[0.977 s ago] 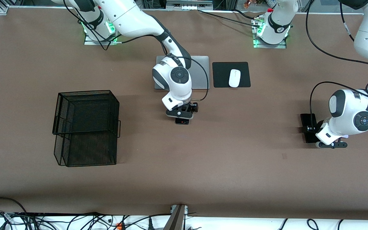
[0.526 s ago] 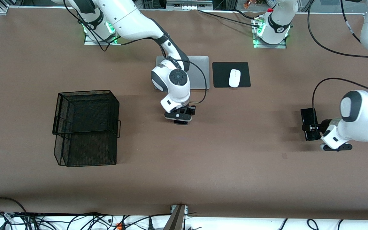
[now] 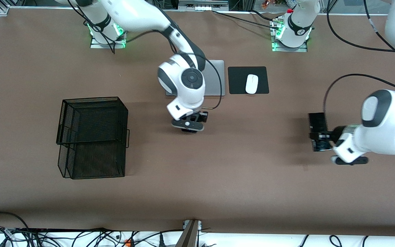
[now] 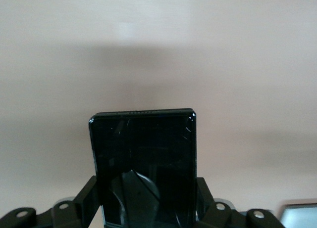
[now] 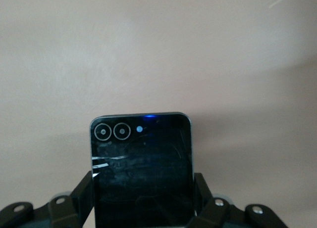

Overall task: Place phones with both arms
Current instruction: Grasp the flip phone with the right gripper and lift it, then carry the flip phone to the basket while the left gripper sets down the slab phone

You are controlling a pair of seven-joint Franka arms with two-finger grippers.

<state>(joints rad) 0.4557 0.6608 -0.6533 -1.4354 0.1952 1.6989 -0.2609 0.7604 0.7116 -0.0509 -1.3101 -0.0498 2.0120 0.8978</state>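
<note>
- Two phones are held, one per arm; no readable writing on either.
- Right gripper (image 3: 188, 129), above bare table near the laptop (image 3: 214, 78), jaws clamped on the squarish black phone (image 5: 142, 169); only its wrist view shows twin camera rings and a blue dot.
- Left gripper (image 3: 325, 136) is clamped on the long black slab (image 3: 318, 131), above open table.
- Lilac phone corner (image 4: 298, 215): left wrist view only.
- Mesh basket (image 3: 93, 137) stands well apart.

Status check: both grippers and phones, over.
Left gripper shut on slim phone, lifted over the table's left-arm end. Right gripper shut on squarish phone, over mid-table near laptop. Mesh basket unobstructed.
</note>
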